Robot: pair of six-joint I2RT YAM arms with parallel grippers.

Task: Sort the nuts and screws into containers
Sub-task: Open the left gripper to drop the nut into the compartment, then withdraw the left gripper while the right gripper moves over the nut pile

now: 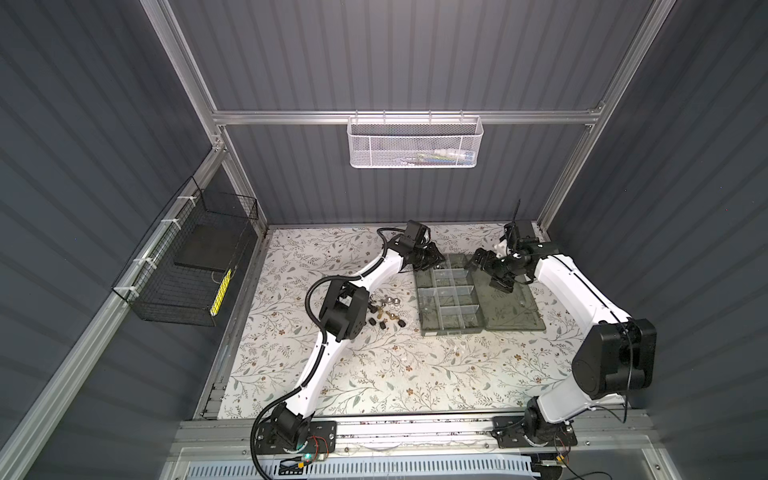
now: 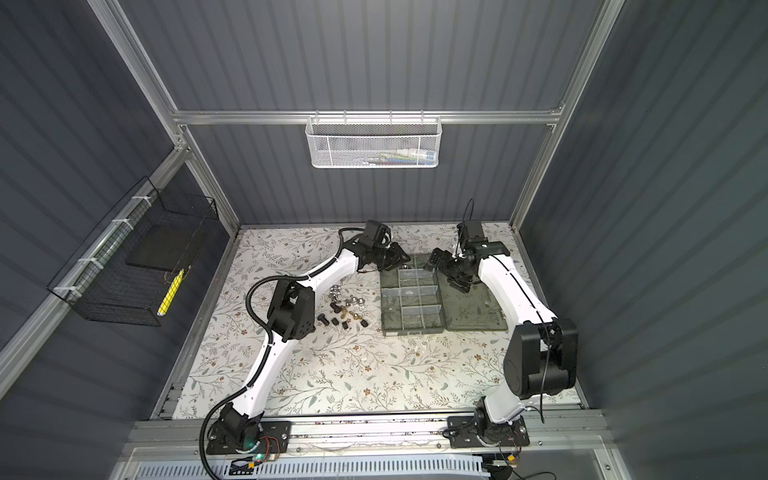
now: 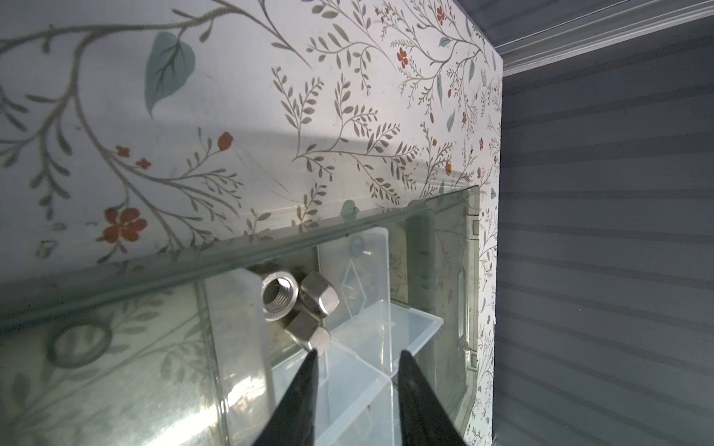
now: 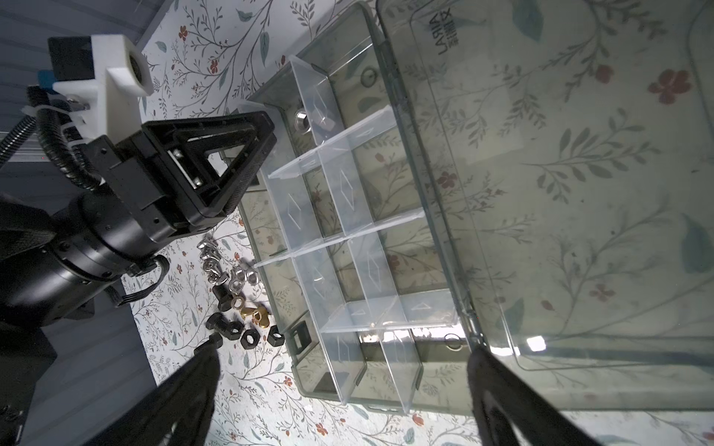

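One floral table (image 1: 374, 374) is occupied by the organiser box (image 1: 451, 331), opened, its lid (image 1: 515, 311) laid flat beside. The right gripper (image 4: 344, 347) is spread wide above the box; the left gripper (image 3: 359, 351) is parted, nothing clamped. Loose screws and nuts (image 1: 388, 300) are heaped beside the box; three silver nuts (image 3: 297, 305) are lodged in its far middle compartment (image 3: 235, 316).

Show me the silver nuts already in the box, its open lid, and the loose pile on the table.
silver nuts (image 3: 320, 296): left wrist view, one nut's flat side.
lid (image 4: 579, 193): right wrist view, panel's middle.
loose pile (image 4: 251, 311): right wrist view, a brass piece.
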